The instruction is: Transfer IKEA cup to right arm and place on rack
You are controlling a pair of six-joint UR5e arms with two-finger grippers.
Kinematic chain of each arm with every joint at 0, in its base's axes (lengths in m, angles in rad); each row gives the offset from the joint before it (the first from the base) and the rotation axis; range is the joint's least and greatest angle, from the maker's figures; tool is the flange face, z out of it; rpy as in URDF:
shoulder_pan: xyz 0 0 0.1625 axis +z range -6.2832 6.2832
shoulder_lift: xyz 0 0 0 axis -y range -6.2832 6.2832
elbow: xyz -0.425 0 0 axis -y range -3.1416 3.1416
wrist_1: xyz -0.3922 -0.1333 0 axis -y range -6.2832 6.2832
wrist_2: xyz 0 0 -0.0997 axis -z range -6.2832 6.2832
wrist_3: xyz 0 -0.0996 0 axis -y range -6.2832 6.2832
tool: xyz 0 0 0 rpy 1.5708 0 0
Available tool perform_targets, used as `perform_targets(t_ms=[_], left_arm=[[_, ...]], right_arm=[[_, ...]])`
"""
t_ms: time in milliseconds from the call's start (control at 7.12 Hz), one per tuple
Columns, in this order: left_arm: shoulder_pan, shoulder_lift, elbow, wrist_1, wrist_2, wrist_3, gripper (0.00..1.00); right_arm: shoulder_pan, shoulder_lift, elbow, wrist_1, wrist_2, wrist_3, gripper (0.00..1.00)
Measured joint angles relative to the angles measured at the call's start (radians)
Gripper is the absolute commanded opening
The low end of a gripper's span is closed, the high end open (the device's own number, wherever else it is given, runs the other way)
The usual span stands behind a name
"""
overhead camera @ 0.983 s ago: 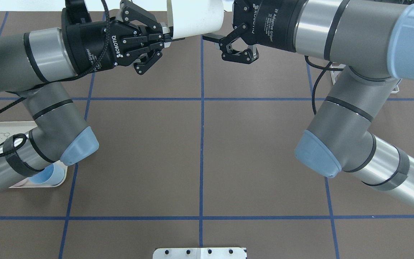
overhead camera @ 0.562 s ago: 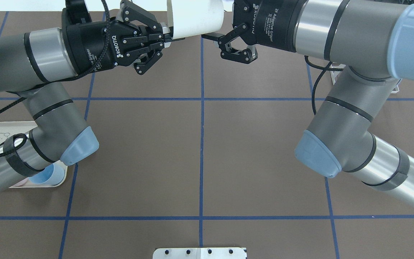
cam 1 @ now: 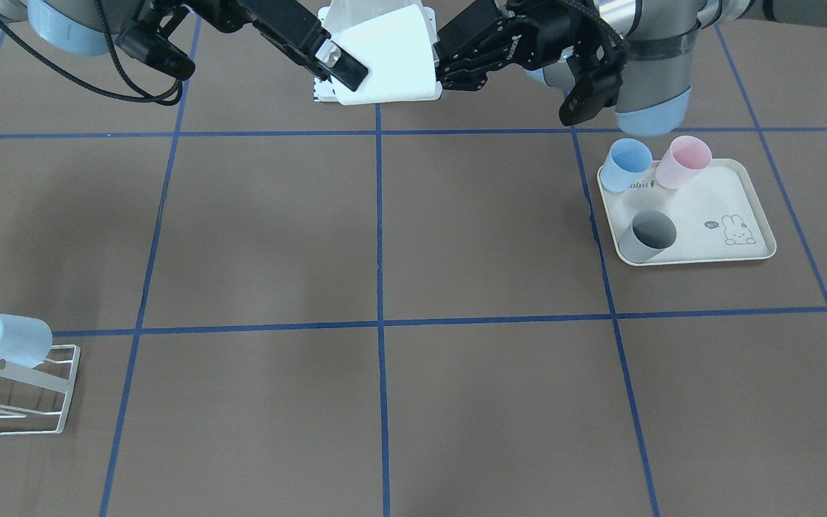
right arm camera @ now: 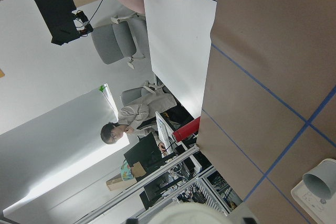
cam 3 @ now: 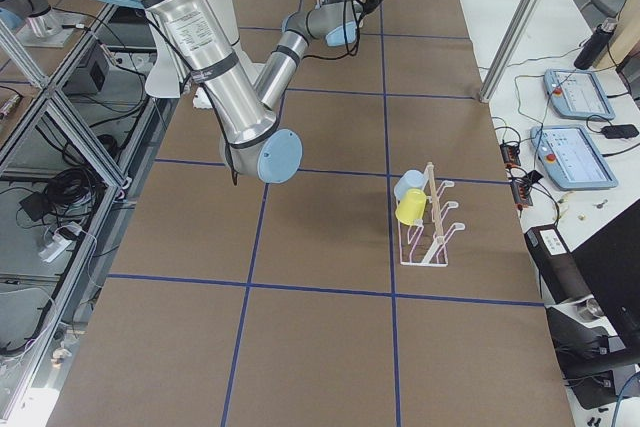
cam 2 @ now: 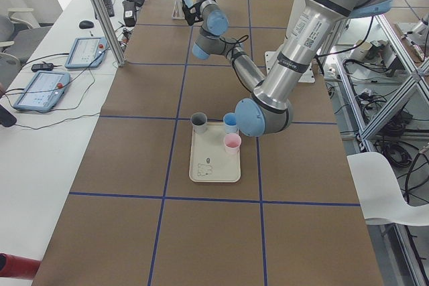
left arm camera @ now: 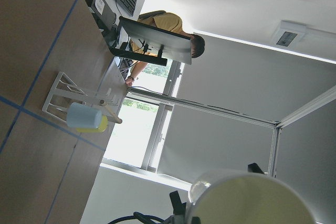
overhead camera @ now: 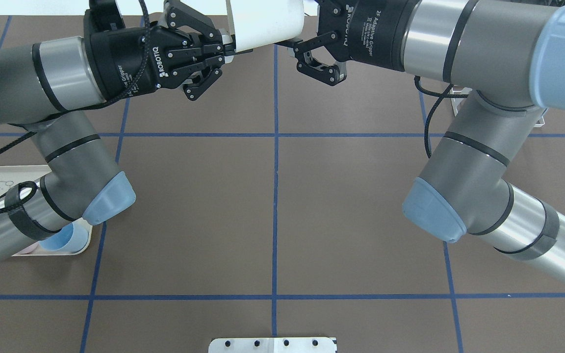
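Note:
The white IKEA cup (overhead camera: 263,24) (cam 1: 392,54) hangs on its side, high above the table's far middle, between both arms. My left gripper (overhead camera: 231,46) (cam 1: 438,68) is shut on its rim at the open end. From the other side my right gripper (overhead camera: 296,29) (cam 1: 352,61) has its fingers (cam 1: 345,68) closed against the cup's wall near the base. The cup's mouth (left arm camera: 247,198) fills the bottom of the left wrist view. At the table's right end stands the white wire rack (cam 1: 19,391) (cam 3: 430,227), carrying a light blue cup (cam 1: 4,339) and a yellow cup (cam 3: 410,210).
A cream tray (cam 1: 736,237) with a rabbit drawing sits on my left side, holding a blue cup (cam 1: 631,161), a pink cup (cam 1: 685,159) and a grey cup (cam 1: 649,233). A metal plate (overhead camera: 272,344) lies at the near edge. People sit at desks beyond the table.
My right gripper's lower finger has moved in against the cup's wall. The cup and my left gripper shifted very slightly upward in the overhead view.

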Motion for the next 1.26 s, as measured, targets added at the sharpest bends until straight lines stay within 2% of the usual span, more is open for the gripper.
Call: perform_targets(t_ms=[140, 702, 1264], left_arm=[[0.001, 0.0, 0.001, 0.002, -0.001, 0.0, 0.74], [0.0, 0.005, 0.0, 0.002, -0.001, 0.005, 0.73], [-0.002, 0.017, 0.002, 0.003, -0.005, 0.014, 0.73]], right_arm=[[0.0, 0.001, 0.001, 0.002, 0.0, 0.001, 0.0], [0.005, -0.001, 0.001, 0.001, 0.0, -0.003, 0.0], [0.077, -0.079, 0.001, -0.018, 0.018, -0.182, 0.0]])
